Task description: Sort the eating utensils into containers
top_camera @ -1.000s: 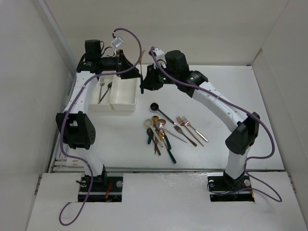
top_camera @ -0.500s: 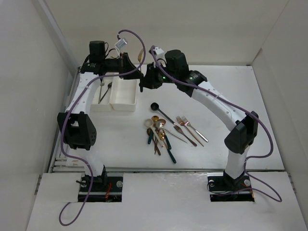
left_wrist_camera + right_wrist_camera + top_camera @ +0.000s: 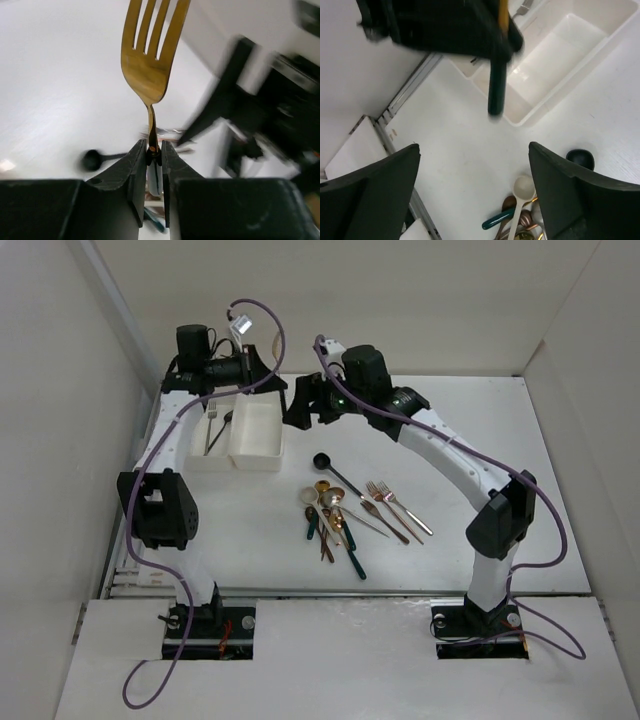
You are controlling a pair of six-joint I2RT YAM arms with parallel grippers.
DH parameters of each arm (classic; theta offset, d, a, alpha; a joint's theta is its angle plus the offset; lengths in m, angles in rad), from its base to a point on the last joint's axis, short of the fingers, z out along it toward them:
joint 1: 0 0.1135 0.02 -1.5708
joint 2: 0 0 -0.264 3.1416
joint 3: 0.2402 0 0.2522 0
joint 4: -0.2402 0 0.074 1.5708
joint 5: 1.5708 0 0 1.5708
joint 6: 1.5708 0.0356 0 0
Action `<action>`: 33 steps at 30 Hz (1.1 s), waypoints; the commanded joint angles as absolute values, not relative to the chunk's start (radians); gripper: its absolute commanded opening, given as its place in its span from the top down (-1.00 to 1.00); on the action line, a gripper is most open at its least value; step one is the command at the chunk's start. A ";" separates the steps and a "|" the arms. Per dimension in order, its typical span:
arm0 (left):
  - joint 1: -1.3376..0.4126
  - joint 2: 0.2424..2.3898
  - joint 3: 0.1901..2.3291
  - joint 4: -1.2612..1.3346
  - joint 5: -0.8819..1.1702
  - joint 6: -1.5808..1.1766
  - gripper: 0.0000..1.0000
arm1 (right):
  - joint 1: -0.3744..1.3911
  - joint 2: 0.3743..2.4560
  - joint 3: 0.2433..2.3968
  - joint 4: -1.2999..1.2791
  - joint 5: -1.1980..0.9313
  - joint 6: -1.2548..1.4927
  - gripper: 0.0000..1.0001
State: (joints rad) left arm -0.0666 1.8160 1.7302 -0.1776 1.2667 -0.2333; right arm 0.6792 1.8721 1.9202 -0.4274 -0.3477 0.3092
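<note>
My left gripper [image 3: 154,150] is shut on the neck of a gold fork [image 3: 150,50] with a dark teal handle [image 3: 496,90]; the tines point away from the wrist. It hangs above the right one of two white containers [image 3: 255,435], at its far end. My right gripper [image 3: 298,408] stands wide open just right of it, with nothing between its fingers [image 3: 370,195]. The other eating utensils [image 3: 340,515] lie in a loose pile mid-table, gold, copper, silver and teal-handled. The left container [image 3: 198,458] holds a silver fork [image 3: 211,425] and a darker piece.
A black spoon [image 3: 322,462] lies apart at the top of the pile, closest to my right gripper. Three forks [image 3: 395,505] fan out on the pile's right side. White walls close in the table at left, back and right.
My right gripper has let go of the fork and opened wide. My left gripper has shut on the fork and drawn it slightly left, toward the containers.
</note>
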 commanded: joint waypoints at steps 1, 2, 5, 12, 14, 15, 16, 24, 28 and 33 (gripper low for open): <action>-0.009 1.816 1.891 -0.446 0.763 0.006 1.00 | 0.649 1.813 1.907 -0.492 -0.238 0.310 -0.90; -0.037 1.825 1.920 -0.478 0.440 0.067 1.00 | 0.649 1.804 1.895 -0.514 -0.203 0.310 -0.99; -0.037 1.825 1.882 -0.451 0.140 0.182 1.00 | 0.618 1.776 1.832 -0.603 -0.060 0.310 -0.99; 0.038 1.939 1.835 -0.442 -0.089 0.229 1.00 | 0.505 1.799 1.694 -0.906 0.095 0.279 -0.77; 0.049 1.957 1.807 -0.442 -0.046 0.206 1.00 | 0.483 1.799 1.616 -0.954 0.132 0.279 -0.45; 0.058 1.966 1.807 -0.442 -0.046 0.206 1.00 | 0.483 1.799 1.586 -0.954 0.141 0.279 -0.39; 0.058 1.982 1.792 -0.431 -0.035 0.192 1.00 | 0.473 1.784 1.559 -0.954 0.141 0.279 -0.29; 0.058 2.069 1.798 -0.430 -0.026 0.163 0.29 | 0.440 1.770 1.358 -0.954 0.118 0.279 -0.26; 0.058 2.069 1.798 -0.439 -0.008 0.143 0.00 | 0.430 1.779 1.339 -0.954 0.130 0.288 -0.30; 0.058 2.011 1.809 -0.439 0.014 0.123 -0.08 | 0.430 1.810 1.330 -0.936 0.143 0.279 -0.19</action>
